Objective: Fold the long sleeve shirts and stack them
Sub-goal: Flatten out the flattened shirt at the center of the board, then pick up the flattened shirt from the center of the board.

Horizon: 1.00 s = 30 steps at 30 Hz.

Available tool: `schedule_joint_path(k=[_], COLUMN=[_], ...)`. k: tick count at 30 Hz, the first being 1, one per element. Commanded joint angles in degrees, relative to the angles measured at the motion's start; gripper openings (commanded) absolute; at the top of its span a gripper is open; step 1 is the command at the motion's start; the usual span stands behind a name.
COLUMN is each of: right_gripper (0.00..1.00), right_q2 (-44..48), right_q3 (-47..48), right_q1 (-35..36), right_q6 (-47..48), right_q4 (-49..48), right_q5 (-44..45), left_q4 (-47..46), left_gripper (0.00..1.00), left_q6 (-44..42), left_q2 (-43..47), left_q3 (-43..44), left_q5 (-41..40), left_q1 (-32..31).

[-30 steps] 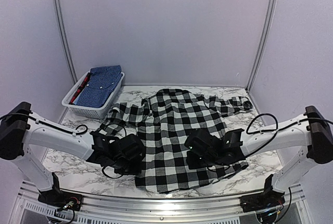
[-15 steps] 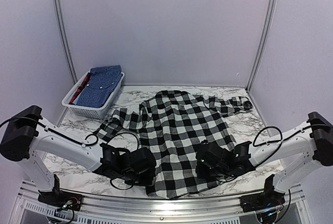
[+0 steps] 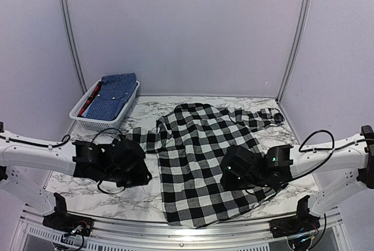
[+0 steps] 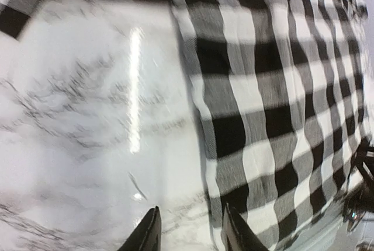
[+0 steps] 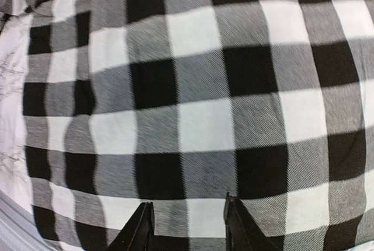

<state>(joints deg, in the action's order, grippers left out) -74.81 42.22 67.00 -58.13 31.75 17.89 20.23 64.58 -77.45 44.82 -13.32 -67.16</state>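
Observation:
The black-and-white checked long sleeve shirt [image 3: 201,152] lies spread flat on the marble table [image 3: 87,195], collar far, hem at the near edge. Its sleeves trail to the far left and far right. My left gripper [image 3: 140,168] is open and empty over bare marble, just left of the shirt's left edge. In the left wrist view [image 4: 190,234] the shirt's edge [image 4: 257,105] runs past the right finger. My right gripper [image 3: 231,174] is open, low over the shirt's right lower part. The right wrist view [image 5: 188,227] shows mostly checked cloth [image 5: 198,82] below it. A blue printed shirt [image 3: 115,92] lies folded in the basket.
The white slotted basket [image 3: 87,120] stands at the far left of the table, with a red item [image 3: 90,98] beside the blue shirt. White booth walls close in the table on three sides. A metal rail runs along the near edge [image 3: 175,236].
Both grippers drew the shirt's hem toward the near edge. The left gripper then moved off the shirt, left and away from the edge. The right gripper drew back slightly over the cloth.

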Motion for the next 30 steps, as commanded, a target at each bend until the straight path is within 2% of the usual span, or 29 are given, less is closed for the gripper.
schedule_joint_path(k=[1, 7, 16, 22, 30], right_gripper=[0.39, 0.42, 0.42, 0.43, 0.43], right_q2=[-4.1, -10.0, -12.9, -12.8, -12.8], right_q3=[9.3, 15.6, 16.6, 15.9, 15.0], right_q1=[-0.4, -2.4, -4.4, -5.3, -5.8], right_q6=[7.6, 12.6, 15.5, 16.2, 16.6], right_q4=[0.5, -0.7, -3.0, -4.0, -5.3], right_q5=[2.8, 1.4, -1.0, -1.8, -2.0], left_q4=[8.6, 10.3, 2.5, -3.4, -8.6], left_gripper=[0.4, 0.4, 0.4, 0.38, 0.37], left_q6=[-5.6, -10.8, -18.0, -22.3, -26.7], left_q2=[6.2, 7.6, -0.3, -8.4, -15.2], left_q3=[-0.4, 0.9, 1.2, 2.3, 4.2], left_q5=[-6.0, -9.8, -4.6, -2.0, -1.7], left_q1=[10.0, 25.3, 41.5, 45.0, 45.5])
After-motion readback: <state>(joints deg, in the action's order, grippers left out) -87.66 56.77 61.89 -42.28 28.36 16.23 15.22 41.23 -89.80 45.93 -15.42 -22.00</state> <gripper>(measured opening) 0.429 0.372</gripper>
